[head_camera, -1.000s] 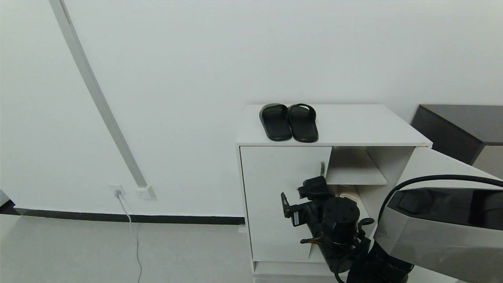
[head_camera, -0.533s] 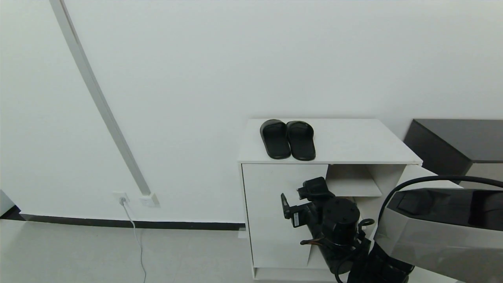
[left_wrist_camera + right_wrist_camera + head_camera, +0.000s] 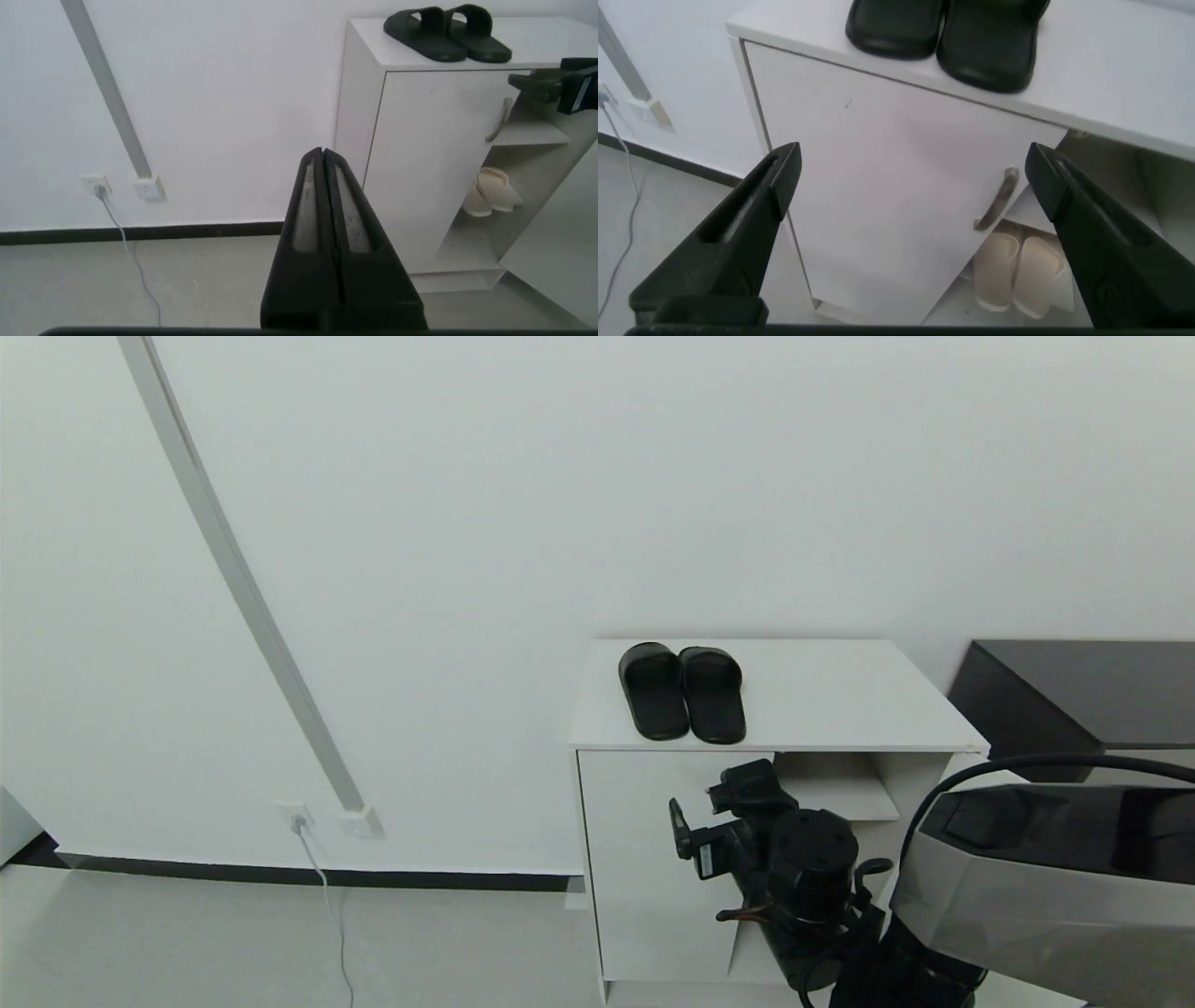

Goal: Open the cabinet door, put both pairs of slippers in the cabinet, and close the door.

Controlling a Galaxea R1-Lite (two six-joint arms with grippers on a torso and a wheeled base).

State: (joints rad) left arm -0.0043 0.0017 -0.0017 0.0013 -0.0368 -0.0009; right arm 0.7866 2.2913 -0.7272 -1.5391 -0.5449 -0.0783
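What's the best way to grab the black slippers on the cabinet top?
Probably the inner edges where the black slippers touch, at their near ends by the cabinet top's front edge. Come from the front and above with the open right pincer, one finger in each footbed.

Black right pincer, grey arm shell

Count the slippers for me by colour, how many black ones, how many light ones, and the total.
Black slippers, on top of the cabinet: 2
Cream slippers, inside the cabinet on a low shelf: 2
Total: 4
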